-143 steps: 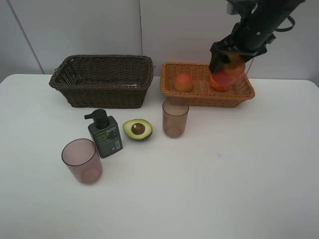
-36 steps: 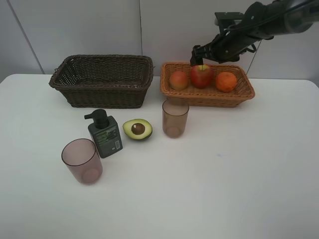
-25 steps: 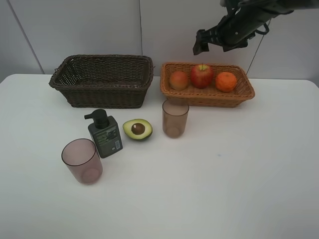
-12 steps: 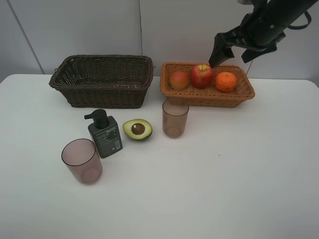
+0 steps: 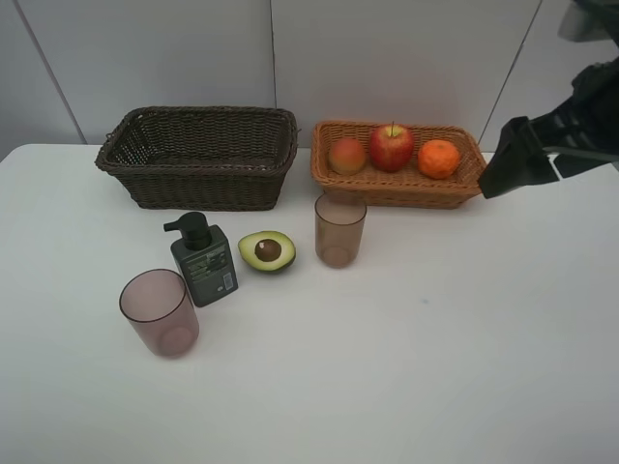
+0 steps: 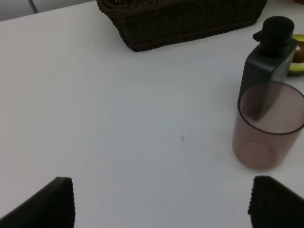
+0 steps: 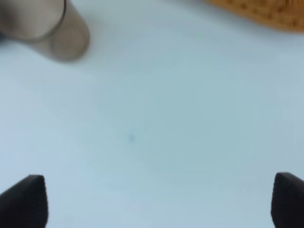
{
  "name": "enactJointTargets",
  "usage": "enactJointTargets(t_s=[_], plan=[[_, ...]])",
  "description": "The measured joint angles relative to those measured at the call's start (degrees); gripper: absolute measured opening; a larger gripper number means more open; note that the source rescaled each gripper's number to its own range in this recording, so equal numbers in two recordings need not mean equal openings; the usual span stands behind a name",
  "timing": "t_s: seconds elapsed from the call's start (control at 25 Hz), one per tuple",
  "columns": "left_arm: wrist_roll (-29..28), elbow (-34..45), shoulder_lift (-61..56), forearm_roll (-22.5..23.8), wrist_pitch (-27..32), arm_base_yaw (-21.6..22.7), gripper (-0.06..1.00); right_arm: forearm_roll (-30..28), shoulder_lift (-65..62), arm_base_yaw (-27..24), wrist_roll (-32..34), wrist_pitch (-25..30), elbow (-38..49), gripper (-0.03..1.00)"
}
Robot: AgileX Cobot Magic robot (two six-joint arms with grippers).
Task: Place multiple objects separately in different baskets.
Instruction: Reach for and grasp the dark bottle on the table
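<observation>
**Exterior high.** White table [image 5: 406, 367]; pale grey panelled wall behind it.
- Dark brown basket [image 5: 198, 184] at 11 o'clock on the table. Its near wall hides most of the inside, so contents cannot be told.
- Light orange-tan basket [image 5: 397, 190] at 1 o'clock, just beside the dark one. It holds three fruits in a row: peach-coloured fruit [image 5: 346, 155], red apple [image 5: 392, 147] in the middle, orange tangerine [image 5: 439, 159].
- One mauve cup [image 5: 339, 230] stands upright just in front of the tan basket.
- Halved avocado [image 5: 267, 250] lies cut face up at that cup's 9 o'clock.
- Dark green pump bottle [image 5: 202, 263] stands beside the avocado.
- Second mauve cup [image 5: 159, 311] stands upright at the bottle's 7 o'clock.
- Right gripper [image 5: 505, 172] hangs at 2 o'clock, off the tan basket's end. Its jaws are unreadable here.

**Left wrist.**
- Left gripper [image 6: 166, 204]: jaws spread wide over bare table, holding nothing.
- Ahead of it the second cup stands just in front of the pump bottle.
- The dark basket's wall lies beyond them.

**Right wrist.**
- Right gripper: jaws spread wide and empty above bare white table.
- A blurred cup and a corner of the tan basket show at the far edge.
</observation>
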Motion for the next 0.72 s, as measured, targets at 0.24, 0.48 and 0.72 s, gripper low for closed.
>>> enactJointTargets(t_s=[0.24,0.48,0.72], plan=[[0.0,0.0,0.0,0.0,0.0,0.0,0.97,-0.5,-13.7,-2.6,1.4,1.8,11.3,1.00],[0.0,0.0,0.0,0.0,0.0,0.0,0.97,-0.6,-26.4,-8.4,4.9,2.5,17.1,1.00],[0.0,0.0,0.0,0.0,0.0,0.0,0.97,-0.6,-37.2,-11.7,5.3,2.8,17.5,1.00]])
